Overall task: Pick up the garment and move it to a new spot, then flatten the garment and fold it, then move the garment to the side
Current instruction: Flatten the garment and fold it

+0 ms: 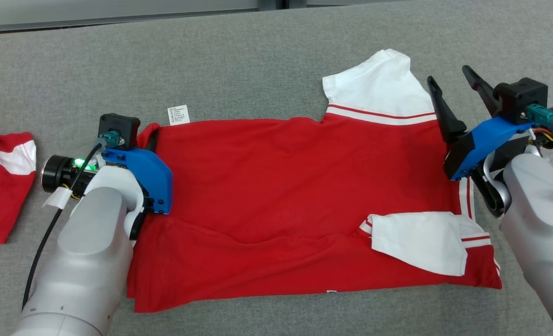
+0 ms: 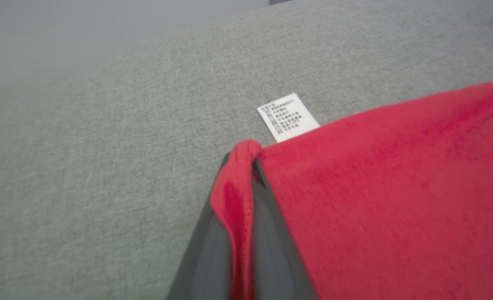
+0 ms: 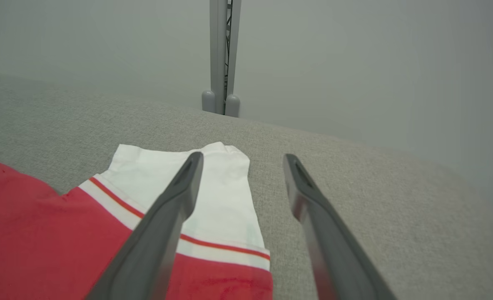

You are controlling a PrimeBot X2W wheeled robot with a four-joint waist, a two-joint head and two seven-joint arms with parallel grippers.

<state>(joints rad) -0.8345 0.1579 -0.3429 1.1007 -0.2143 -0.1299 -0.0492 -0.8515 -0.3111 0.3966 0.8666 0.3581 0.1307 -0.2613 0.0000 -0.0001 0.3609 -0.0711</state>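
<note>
The garment is a red shirt with white sleeves, spread over the grey cloth surface with its lower half folded up. My left gripper is shut on the garment's far left corner. In the left wrist view a fold of red cloth is pinched between its dark fingers. My right gripper hangs open above the shirt's right edge, beside the upper white sleeve. Seen from the right wrist, the gripper holds nothing, and one finger lies over the white sleeve.
A white care label sticks out at the garment's far left edge. A second red and white garment lies at the far left. The grey surface ends at a pale wall behind, where a metal post stands.
</note>
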